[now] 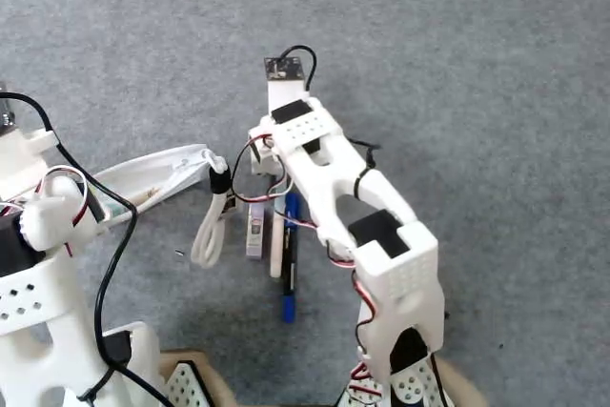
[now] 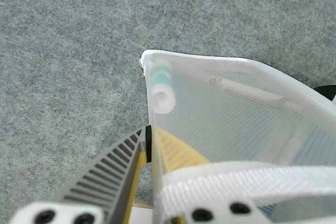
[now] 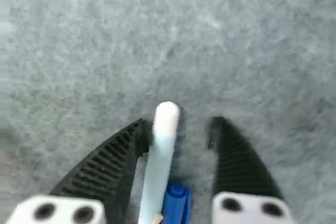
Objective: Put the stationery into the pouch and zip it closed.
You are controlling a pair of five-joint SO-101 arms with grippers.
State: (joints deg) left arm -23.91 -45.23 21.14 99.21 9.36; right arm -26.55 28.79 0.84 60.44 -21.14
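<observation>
While the left gripper (image 2: 149,142) sits clamped on the side wall of the pouch (image 1: 157,173), holding it off the grey table (image 1: 477,92) at the left with its mouth toward the middle, the right gripper (image 3: 178,128) hangs low over the loose stationery. Its fingers are apart and straddle the white pen (image 3: 164,150). The blue pen (image 3: 176,203) lies just beside that pen, also between the fingers. A small white block (image 1: 255,231) lies next to them on the pouch side, near the white strap (image 1: 207,235). A green-and-white tube (image 2: 161,85) is already inside the pouch, against the mesh. Handling guess: the pens are light, stiff, smooth and round, so they are likely to roll or twist if pinched near an end. Better to take one across mid-barrel, and the blue one is close enough to get caught too. The pouch looks soft and floppy, so its mouth may sag; the hold should be near the zip rim.
</observation>
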